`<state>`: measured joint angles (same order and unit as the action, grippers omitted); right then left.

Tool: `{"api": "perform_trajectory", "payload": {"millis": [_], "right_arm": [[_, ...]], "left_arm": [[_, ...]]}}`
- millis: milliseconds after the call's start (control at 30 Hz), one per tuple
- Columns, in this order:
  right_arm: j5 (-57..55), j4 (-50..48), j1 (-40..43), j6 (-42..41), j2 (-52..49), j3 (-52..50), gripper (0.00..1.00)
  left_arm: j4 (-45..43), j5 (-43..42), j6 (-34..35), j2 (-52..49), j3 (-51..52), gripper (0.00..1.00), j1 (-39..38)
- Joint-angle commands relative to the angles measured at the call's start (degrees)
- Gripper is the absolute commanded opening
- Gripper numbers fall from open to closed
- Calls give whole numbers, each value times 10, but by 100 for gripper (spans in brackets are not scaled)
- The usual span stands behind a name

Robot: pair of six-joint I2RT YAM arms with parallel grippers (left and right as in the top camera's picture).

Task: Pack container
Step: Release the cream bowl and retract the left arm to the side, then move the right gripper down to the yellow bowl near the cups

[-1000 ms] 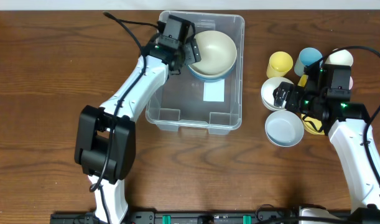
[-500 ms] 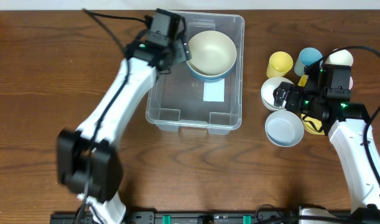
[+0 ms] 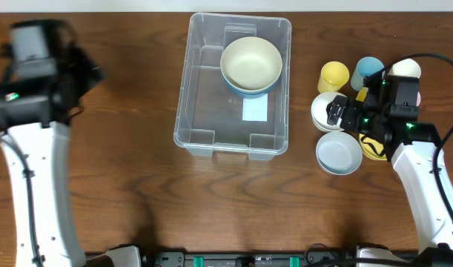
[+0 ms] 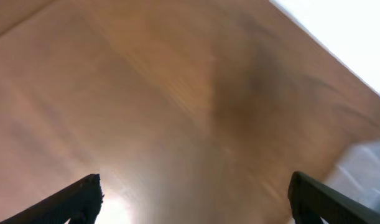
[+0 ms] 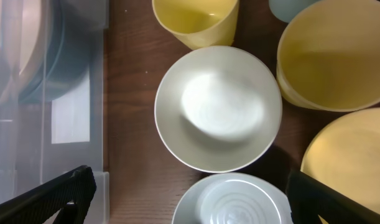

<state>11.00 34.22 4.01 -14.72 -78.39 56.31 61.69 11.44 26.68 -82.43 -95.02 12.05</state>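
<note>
Left gripper [image 4: 196, 199] hanging spread over wooden table [image 4: 177, 93], right gripper [image 5: 199, 196] hovering spread above white bowl [image 5: 218, 107], cream bowl [image 3: 251, 63] sitting inside container [image 3: 183, 119].

No text, brand, number or sign can be read anywhere. The white label [image 3: 255, 110] on the base of the container [image 3: 211, 96] looks blank, both from overhead and from the right wrist.
</note>
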Motion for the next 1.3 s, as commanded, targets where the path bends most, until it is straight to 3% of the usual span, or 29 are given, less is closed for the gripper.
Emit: {"api": "perform_trajectory", "payload": {"millis": [0, 267, 1000, 1267], "right_arm": [[-20, 7, 2, -33, -4, 10, 99], [-22, 21, 13, -39, -4, 10, 99], [-31, 41, -19, -10, -4, 10, 99], [-78, 107, 49, -106, -3, 10, 99]], "left_arm": [[28, 8, -7, 0, -8, 98, 56], [56, 8, -7, -1, -8, 98, 118], [56, 8, -7, -1, -8, 98, 118], [56, 8, -7, -1, -8, 98, 118]]}}
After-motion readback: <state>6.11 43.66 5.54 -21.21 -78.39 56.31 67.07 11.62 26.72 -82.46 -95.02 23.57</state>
